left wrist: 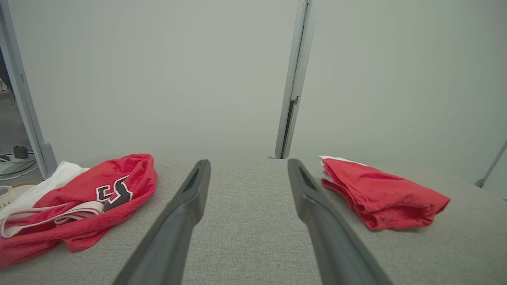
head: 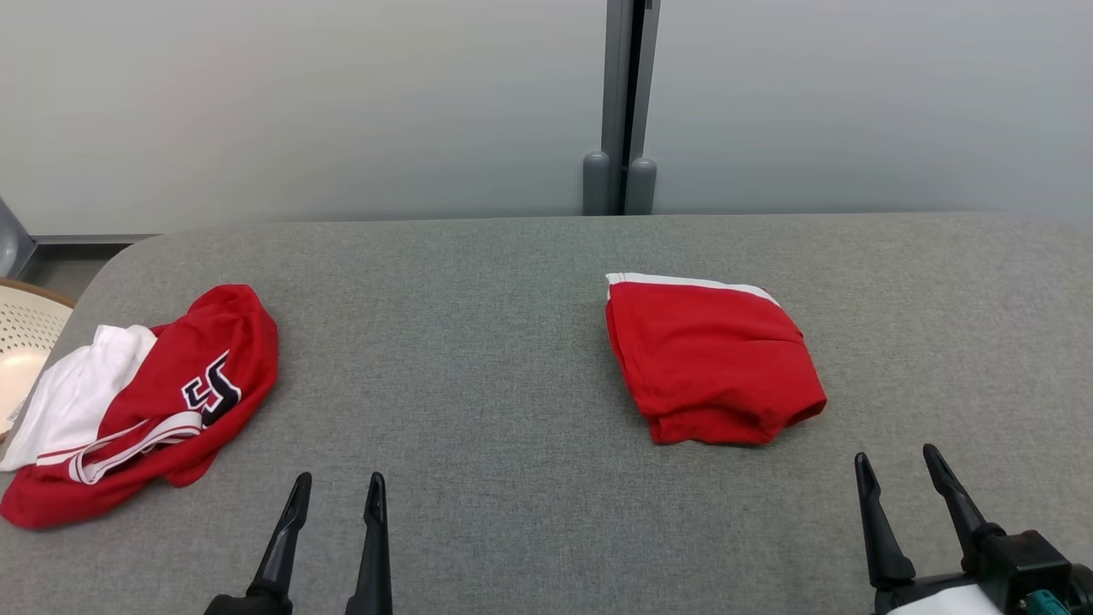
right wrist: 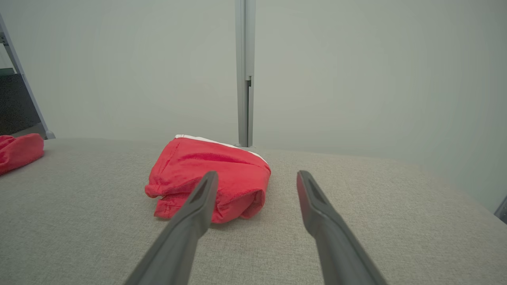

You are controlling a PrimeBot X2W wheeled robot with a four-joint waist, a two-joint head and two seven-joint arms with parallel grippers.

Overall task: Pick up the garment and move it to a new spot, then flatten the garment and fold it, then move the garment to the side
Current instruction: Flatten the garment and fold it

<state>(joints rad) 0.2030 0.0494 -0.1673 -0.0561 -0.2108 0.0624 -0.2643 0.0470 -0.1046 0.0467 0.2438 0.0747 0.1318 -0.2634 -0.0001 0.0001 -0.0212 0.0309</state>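
Observation:
A crumpled red and white garment (head: 145, 401) with a dark number print lies bunched at the left end of the grey padded table (head: 478, 342). A second red garment (head: 713, 363), folded into a neat packet with a white trim, rests right of centre. My left gripper (head: 339, 487) is open and empty near the front edge, just right of the crumpled garment (left wrist: 79, 202). My right gripper (head: 895, 454) is open and empty too, a short way in front of and right of the folded garment (right wrist: 206, 166). Neither gripper touches any cloth.
A pale perforated basket (head: 21, 342) stands off the table's left edge. A grey post (head: 622, 111) rises behind the table against a plain wall. Bare fabric stretches between the two garments.

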